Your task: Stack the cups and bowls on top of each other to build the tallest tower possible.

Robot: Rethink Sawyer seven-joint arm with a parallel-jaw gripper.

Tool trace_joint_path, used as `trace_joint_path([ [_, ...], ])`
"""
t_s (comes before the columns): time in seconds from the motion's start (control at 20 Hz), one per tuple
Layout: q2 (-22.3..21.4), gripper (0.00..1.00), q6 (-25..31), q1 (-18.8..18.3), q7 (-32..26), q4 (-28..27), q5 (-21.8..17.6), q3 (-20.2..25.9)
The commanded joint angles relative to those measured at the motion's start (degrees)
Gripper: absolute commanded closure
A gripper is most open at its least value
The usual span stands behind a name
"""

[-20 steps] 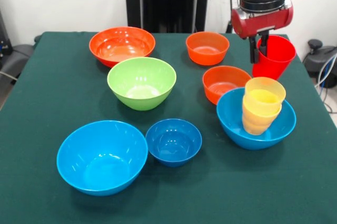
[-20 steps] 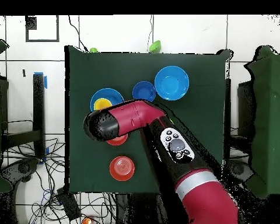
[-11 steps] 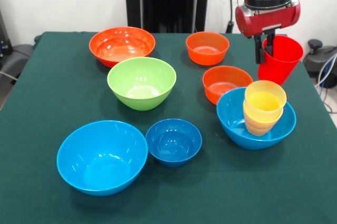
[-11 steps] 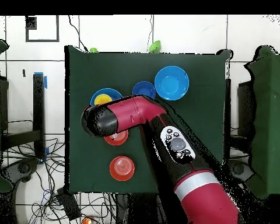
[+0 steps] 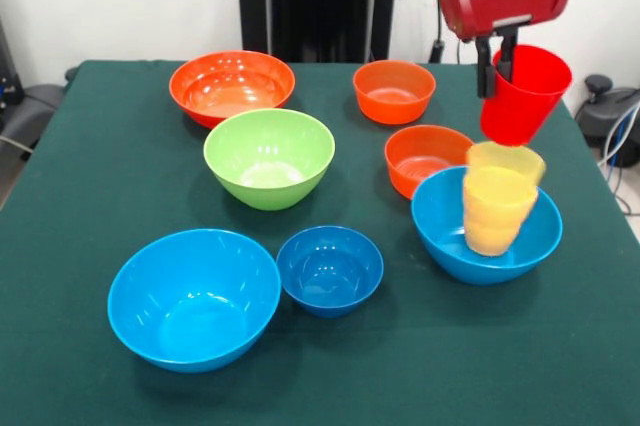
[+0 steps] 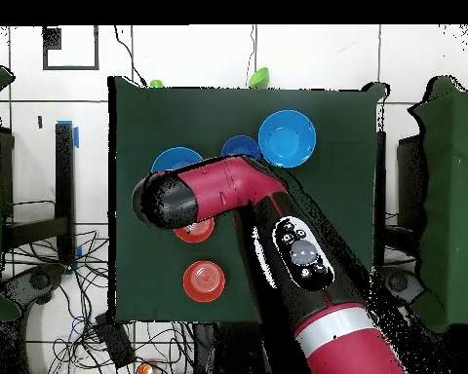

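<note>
Holding red cup [image 5: 523,93] aloft: gripper [image 5: 497,64] | yellow cups [image 5: 497,204] in light-blue bowl [image 5: 443,229]

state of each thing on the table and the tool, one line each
tool: shut on red cup's rim
red cup: lifted, upright, clear of the table
yellow cups: nested upright in the right light blue bowl
left light blue bowl: upright, empty
dark blue bowl: upright, empty
green bowl: upright, empty
</note>
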Motion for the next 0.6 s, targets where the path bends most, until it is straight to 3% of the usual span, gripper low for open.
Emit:
trace_joint_path([
  [0.05,-0.1,1.0,7.6,-0.3,-3.4,2.4,0.9,0.2],
  [0.6,-0.6,1.0,9.1,-0.9,-3.9,2.0,1.8,1.1],
])
